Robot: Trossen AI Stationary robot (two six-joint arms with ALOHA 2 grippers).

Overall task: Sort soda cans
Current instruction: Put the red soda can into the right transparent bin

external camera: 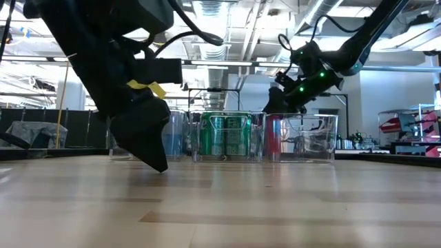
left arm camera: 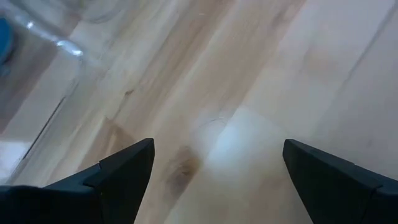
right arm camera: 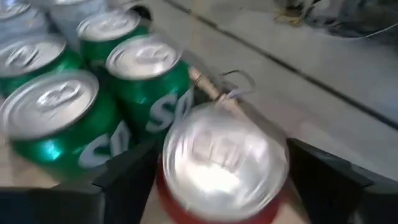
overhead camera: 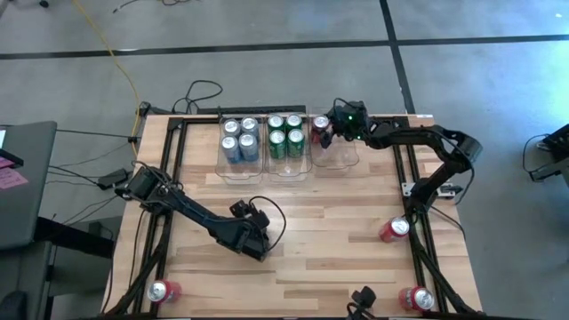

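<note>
Red soda can [right arm camera: 221,165] upright in the right-hand clear bin [overhead camera: 336,156] at the wooden worktop's [overhead camera: 338,249] far edge, between the right gripper's [overhead camera: 325,130] wide-spread fingers, released. Left gripper [overhead camera: 252,242] wide, empty, mid-worktop.

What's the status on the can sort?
Right gripper over right bin, open around red can. Left gripper open, empty, mid-table. Three red cans still loose. Nothing blocking.

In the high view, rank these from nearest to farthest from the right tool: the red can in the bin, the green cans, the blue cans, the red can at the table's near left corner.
1. Red can in the bin, right beside the right tool.
2. Green cans, middle bin.
3. Blue cans, left bin.
4. Corner red can, near left edge.
</note>
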